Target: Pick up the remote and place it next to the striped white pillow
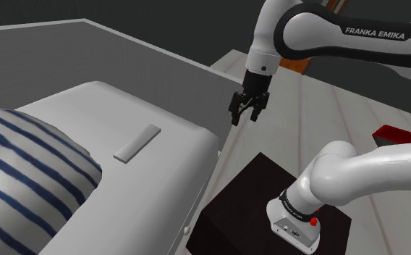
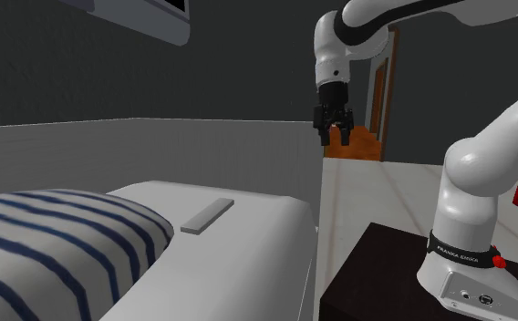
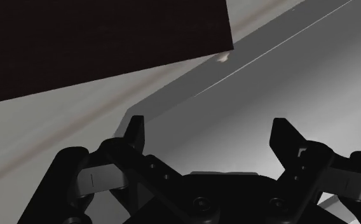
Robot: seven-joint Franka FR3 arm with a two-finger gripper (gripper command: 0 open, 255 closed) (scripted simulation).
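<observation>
The remote [image 1: 137, 143] [image 2: 205, 217] is a flat pale grey bar lying on the white bed [image 1: 175, 156], a little to the shoulder view's right of the white pillow with dark blue stripes [image 1: 23, 174] [image 2: 56, 242]. My black gripper [image 1: 246, 114] [image 2: 336, 139] [image 3: 212, 133] hangs open in the air, well above and to the right of the remote, past the bed's edge. Nothing is between its fingers.
The dark box stand [image 1: 258, 210] [image 2: 385, 283] sits beside the bed with the arm's base on it. A grey wall [image 2: 157, 64] runs behind the bed. An orange-brown doorway [image 2: 376, 100] lies beyond the gripper. A red object [image 1: 403, 134] lies on the floor at the shoulder view's right.
</observation>
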